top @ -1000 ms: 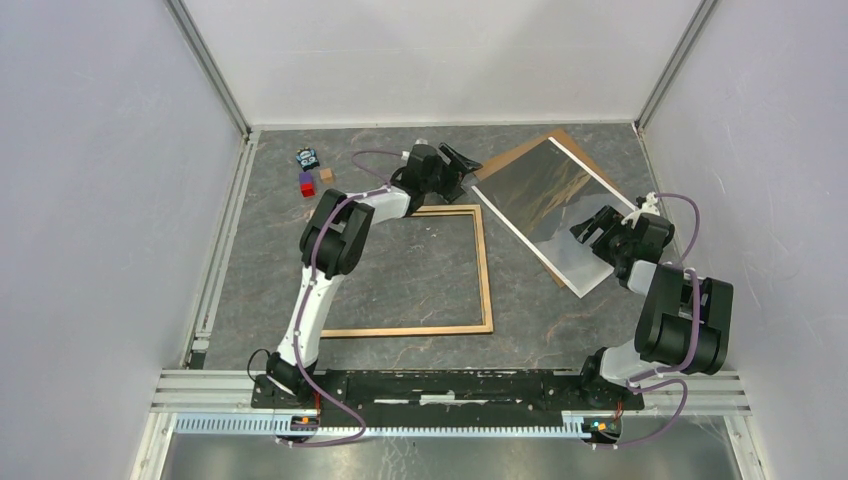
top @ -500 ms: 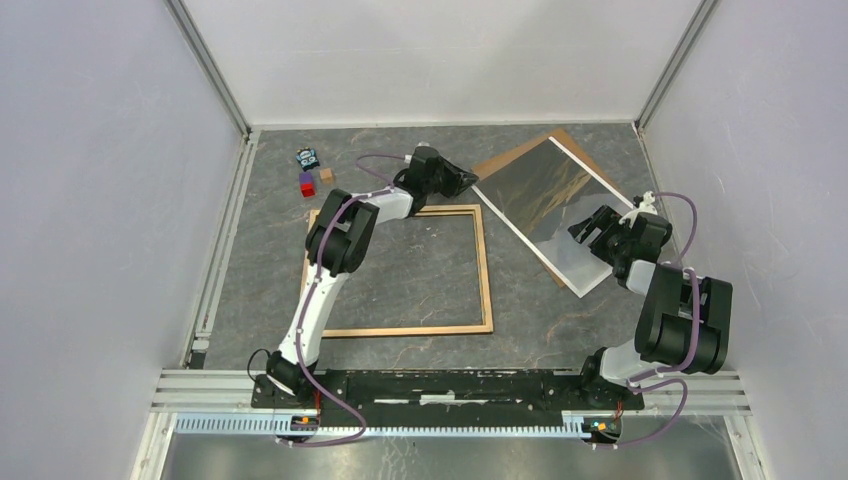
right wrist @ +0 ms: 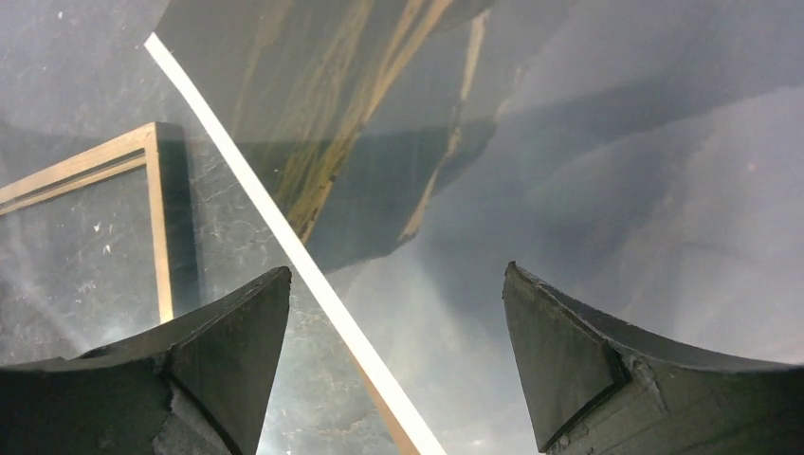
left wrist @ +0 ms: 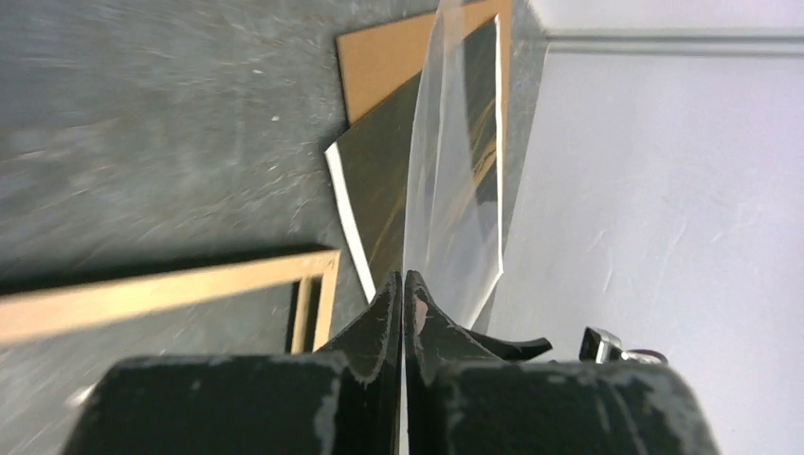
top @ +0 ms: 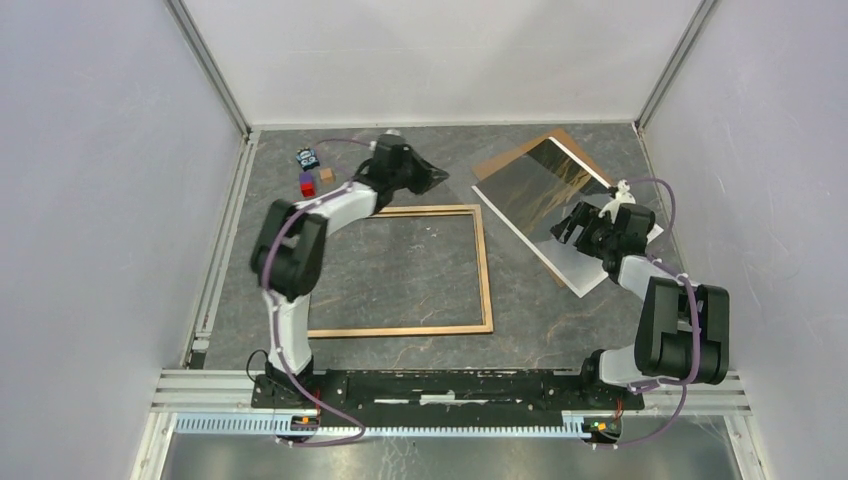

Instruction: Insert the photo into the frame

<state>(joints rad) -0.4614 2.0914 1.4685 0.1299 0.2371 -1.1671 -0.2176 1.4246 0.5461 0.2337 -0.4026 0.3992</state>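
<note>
**Top view.**
- Left gripper (top: 432,178): at the far side, between the frame's far rail and the photo's left corner. A second ago it stood spread wide a little nearer the photo. Now it is clenched, and the arm has swung left. What it pinches cannot be told here.
- Frame (top: 486,270): flat at centre, wood side up, with nothing in its opening.
- Photo (top: 540,190): picture side up, right of the frame, well outside it, lying askew on the board (top: 505,160). Its place has not changed, but its glare has shifted.
- Right gripper (top: 577,226): over the photo's near half, having crept a little inward.
- Blocks (top: 307,186): far left, apart from everything else.

**Left wrist.**
- Left gripper (left wrist: 405,284): jaws pressed together on the near edge of a clear sheet (left wrist: 455,190), which rises edge-on over the photo (left wrist: 379,190).
- Board (left wrist: 389,62) shows beyond, and the frame (left wrist: 190,289) corner lies below.
- Probably this sheet is the pane, though that is unconfirmed.

**Right wrist.**
- Right gripper (right wrist: 396,273): jaws released and wide apart, holding nothing.
- Photo (right wrist: 313,114) lies beneath, its white border running between the fingers.
- Frame (right wrist: 156,218) sits at left.

**Bearing on the task.** The new grip is on the clear sheet, not the photo. Judged an early clearing step, since the photo has yet to be lifted.
</note>
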